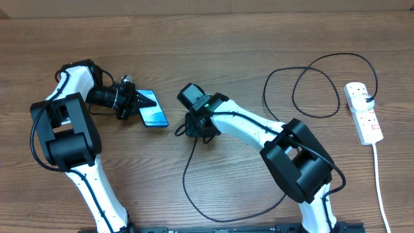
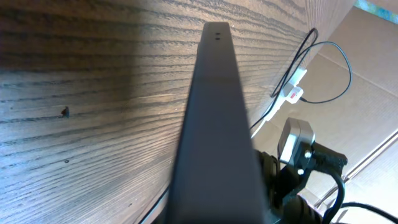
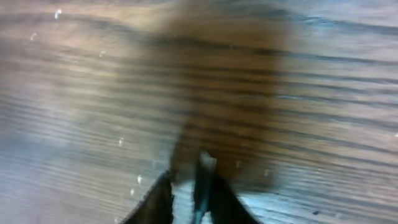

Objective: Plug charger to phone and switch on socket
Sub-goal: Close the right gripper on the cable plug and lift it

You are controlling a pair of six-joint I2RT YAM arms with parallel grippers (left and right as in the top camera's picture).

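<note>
The phone (image 1: 155, 115), blue screen with dark text, lies left of centre. My left gripper (image 1: 137, 101) is shut on its left end. In the left wrist view the phone (image 2: 214, 124) shows edge-on as a dark slab running away from the jaws. My right gripper (image 1: 189, 127) is just right of the phone and slightly open around the plug end of the charger (image 1: 184, 171). In the blurred right wrist view the small plug tip (image 3: 206, 163) sticks out between the dark fingers (image 3: 189, 199). The thin black cable loops across the table to the white socket (image 1: 363, 113) at the far right.
The socket's white lead (image 1: 380, 188) runs down the right edge of the table. The cable forms a wide loop (image 1: 310, 84) at the back right and a long curve along the front. The socket (image 2: 294, 87) and the right arm (image 2: 298, 146) show in the left wrist view.
</note>
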